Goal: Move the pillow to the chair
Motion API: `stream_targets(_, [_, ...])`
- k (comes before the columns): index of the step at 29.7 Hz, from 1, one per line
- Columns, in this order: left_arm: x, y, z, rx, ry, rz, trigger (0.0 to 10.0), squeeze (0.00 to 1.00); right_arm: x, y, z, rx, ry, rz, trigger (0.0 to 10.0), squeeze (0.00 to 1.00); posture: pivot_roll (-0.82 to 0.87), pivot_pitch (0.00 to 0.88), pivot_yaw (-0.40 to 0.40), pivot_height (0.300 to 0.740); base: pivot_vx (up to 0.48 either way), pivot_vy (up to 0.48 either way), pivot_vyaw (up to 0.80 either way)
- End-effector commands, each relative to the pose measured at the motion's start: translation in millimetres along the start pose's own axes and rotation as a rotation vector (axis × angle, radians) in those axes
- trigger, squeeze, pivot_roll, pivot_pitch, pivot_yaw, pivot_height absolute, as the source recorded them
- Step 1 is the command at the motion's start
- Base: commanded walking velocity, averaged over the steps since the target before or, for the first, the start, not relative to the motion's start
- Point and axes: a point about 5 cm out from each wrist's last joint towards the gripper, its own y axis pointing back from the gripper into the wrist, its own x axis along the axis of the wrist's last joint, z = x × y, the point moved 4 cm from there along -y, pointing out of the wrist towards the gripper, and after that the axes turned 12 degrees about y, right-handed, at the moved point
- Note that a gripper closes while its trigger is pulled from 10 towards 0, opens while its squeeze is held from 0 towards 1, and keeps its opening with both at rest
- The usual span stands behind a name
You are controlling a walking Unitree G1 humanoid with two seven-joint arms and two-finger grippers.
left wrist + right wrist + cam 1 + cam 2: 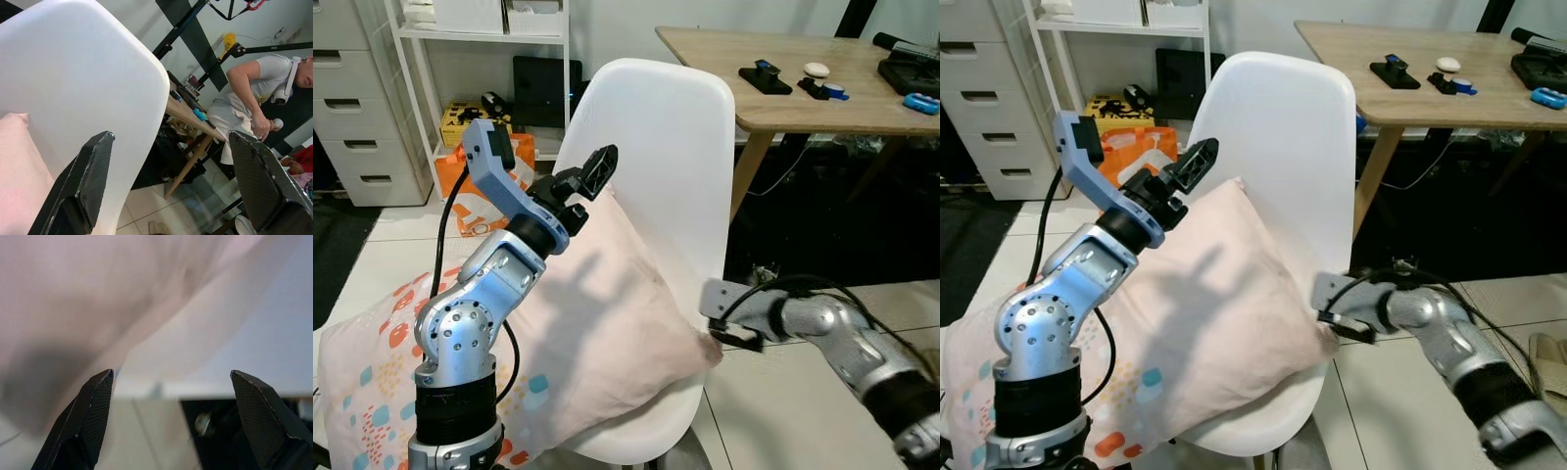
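A pale pink pillow [607, 323] with coloured spots lies on the seat of a white shell chair [666, 127] and leans against its backrest. Its lower end hangs off the seat toward my left. My left gripper [587, 188] is open just above the pillow's top corner, close to the backrest. Between its fingers is the chair back's edge, ungripped. My right gripper [729, 335] is open at the pillow's right corner by the seat edge. The pink fabric [98, 298] lies just ahead of its fingertips.
A wooden table [803, 69] with small items stands behind the chair on the right. At the back left are a white shelf [480, 39], grey drawers [352, 98] and an orange bag [470, 186]. A person [254, 98] stands beyond the table.
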Motion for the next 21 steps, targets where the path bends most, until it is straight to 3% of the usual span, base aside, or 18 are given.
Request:
stream_targets(1, [-0.5,1.8,2.2,0.002,0.004,0.006,10.0,0.00,9.1,-0.3,7.7,-0.033,-0.019,0.068,10.0,0.00,-0.15,0.112,-0.097,0.556,0.000,0.000,0.00])
stream_targets(4, [-0.2,2.4,2.5,0.004,0.004,0.007,10.0,0.00,13.4,-1.2,9.0,-0.035,-0.030,0.097,10.0,0.00,-0.15,0.116,-0.096,0.556,0.000,0.000,0.00])
stream_targets(7, [-0.1,4.1,2.7,0.012,0.004,0.008,10.0,0.00,25.7,-6.6,6.5,-0.009,-0.124,0.198,10.0,0.00,-0.14,0.134,-0.096,0.556,0.000,0.000,0.00])
stream_targets(10, [0.0,4.4,3.2,0.012,0.004,0.008,10.0,0.00,27.7,-7.2,6.6,-0.006,-0.147,0.215,10.0,0.00,-0.14,0.134,-0.096,0.556,0.000,0.000,0.00])
stream_targets(12, [0.4,5.4,5.2,0.012,0.005,0.010,10.0,0.00,38.2,-7.6,7.8,0.019,-0.265,0.306,10.0,0.00,-0.13,0.148,-0.097,0.556,0.000,0.000,0.00])
stream_targets(15, [0.5,5.7,5.7,0.012,0.005,0.011,10.0,0.00,41.9,-8.0,9.2,0.022,-0.303,0.344,10.0,0.00,-0.13,0.148,-0.097,0.556,0.000,0.000,0.00])
stream_targets(16, [1.0,6.3,7.0,0.013,0.006,0.011,10.0,0.00,54.3,-6.2,13.2,0.056,-0.373,0.434,10.0,0.00,-0.12,0.160,-0.095,0.556,0.000,0.000,0.00])
stream_targets(21, [1.3,7.1,8.3,0.014,0.009,0.009,10.0,0.00,63.7,-4.7,6.6,0.146,-0.408,0.501,10.0,0.00,-0.11,0.174,-0.095,0.556,0.000,0.000,0.00])
